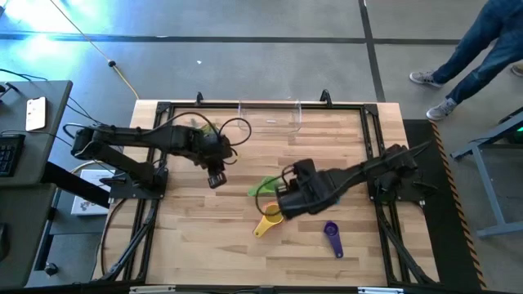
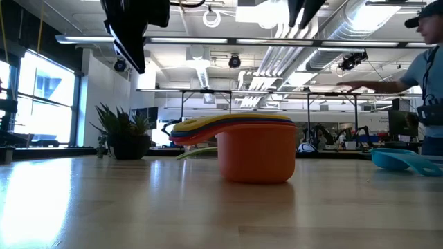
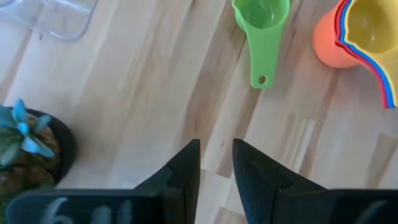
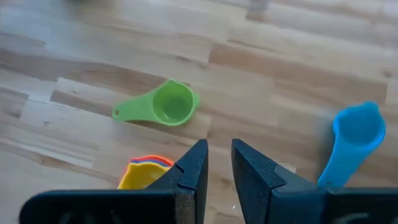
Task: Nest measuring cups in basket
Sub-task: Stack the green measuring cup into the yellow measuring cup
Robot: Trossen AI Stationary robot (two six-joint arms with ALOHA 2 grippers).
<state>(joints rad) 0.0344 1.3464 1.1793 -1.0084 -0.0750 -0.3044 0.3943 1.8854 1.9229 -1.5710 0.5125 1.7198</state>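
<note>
those light, stiff, slick cups want pinching by the flat handle, green cup (image 4: 166, 105) at 11 o'clock from the empty, barely-open right hand (image 4: 217, 163)

Bare wooden tabletop (image 1: 196, 237) lay open along the front left. Mid-table, a nested stack of coloured plastic cups (image 1: 267, 222), a green plastic scoop (image 1: 263, 188) and a purple plastic scoop (image 1: 333, 238) blocked passage.
</note>
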